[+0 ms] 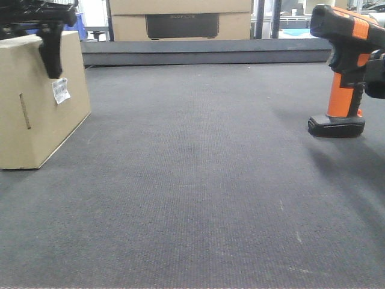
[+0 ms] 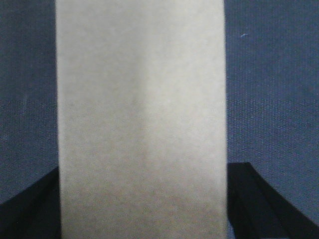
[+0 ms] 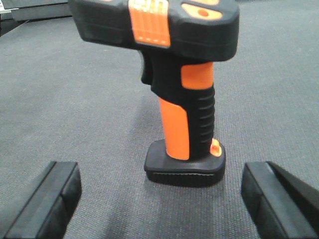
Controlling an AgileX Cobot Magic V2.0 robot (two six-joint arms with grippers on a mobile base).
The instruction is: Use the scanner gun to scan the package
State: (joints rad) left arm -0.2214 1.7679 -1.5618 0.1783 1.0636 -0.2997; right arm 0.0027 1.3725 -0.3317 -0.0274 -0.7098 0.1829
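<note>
A handheld scanner gun (image 3: 182, 99) stands upright on its flat black base on a dark grey mat (image 3: 75, 109), its black head striped with orange. The right gripper (image 3: 162, 199) sits spread wide, one black fingertip (image 3: 47, 201) at each lower corner, both clear of the orange handle.

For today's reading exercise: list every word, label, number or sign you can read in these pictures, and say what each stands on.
White label on the package: printed, too small to read.
Dark panel on the larger cardboard box: faint lettering, too blurred to read.
Scanner gun: no readable text.
</note>
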